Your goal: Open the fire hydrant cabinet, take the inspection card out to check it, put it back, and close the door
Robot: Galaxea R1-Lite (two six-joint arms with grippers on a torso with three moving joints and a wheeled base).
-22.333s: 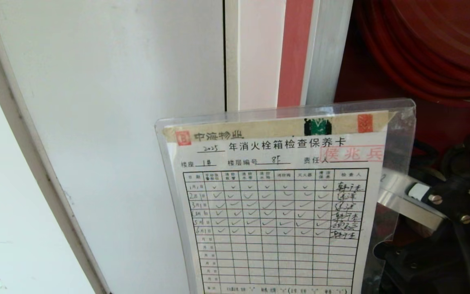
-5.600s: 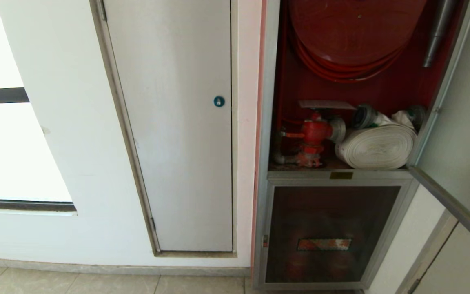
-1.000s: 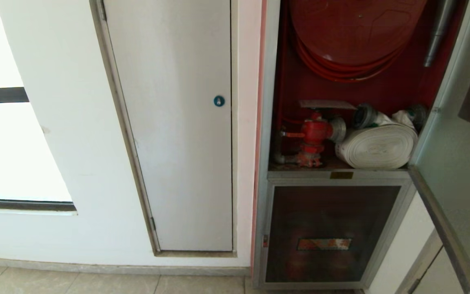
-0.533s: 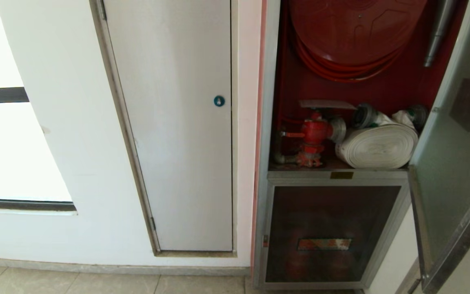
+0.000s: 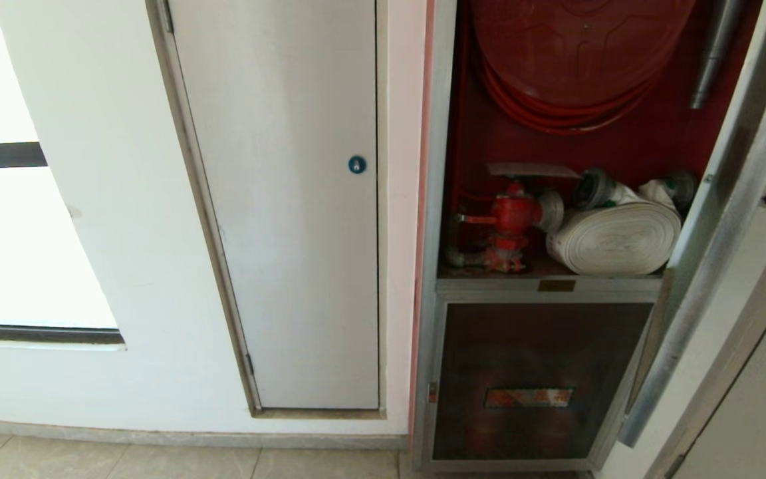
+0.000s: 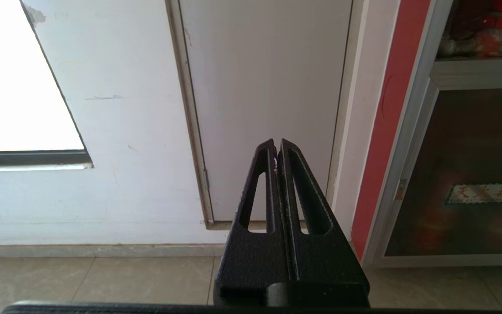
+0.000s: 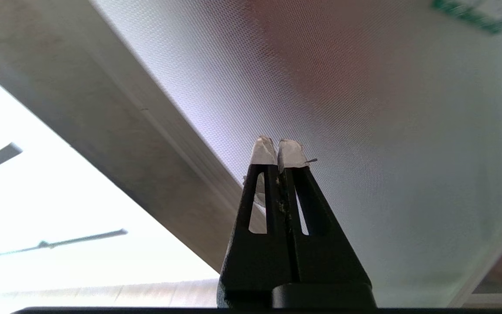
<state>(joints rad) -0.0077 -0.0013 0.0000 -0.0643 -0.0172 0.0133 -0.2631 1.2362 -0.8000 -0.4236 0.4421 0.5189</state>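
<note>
One step is left by the look of it: shutting the door point(image 5: 709, 246). It stands edge-on at the right of the cabinet point(image 5: 436, 199), swung partway round, the opening still uncovered, and not yet flush with the frame. The card point(image 5: 533, 170) lies flat on top of the red valve point(image 5: 512, 214), well away from either gripper, so putting it back seems done.

The right gripper point(image 7: 278, 150) has its taped fingertips point(image 7: 263, 151) pinched together on nothing, and they sit at or just off the frosted glass of the door, with the door's frame bar running just beside them; contact cannot be made out. In the head view only a dark tip of that arm shows at the right edge, behind the door. The next move, I judge, is a steady push with the closed tips until the door meets its frame.

The left gripper point(image 6: 278, 150) hangs parked, fingers together and empty, pointing at the white door point(image 6: 264, 100), the cabinet off to one side.
</note>
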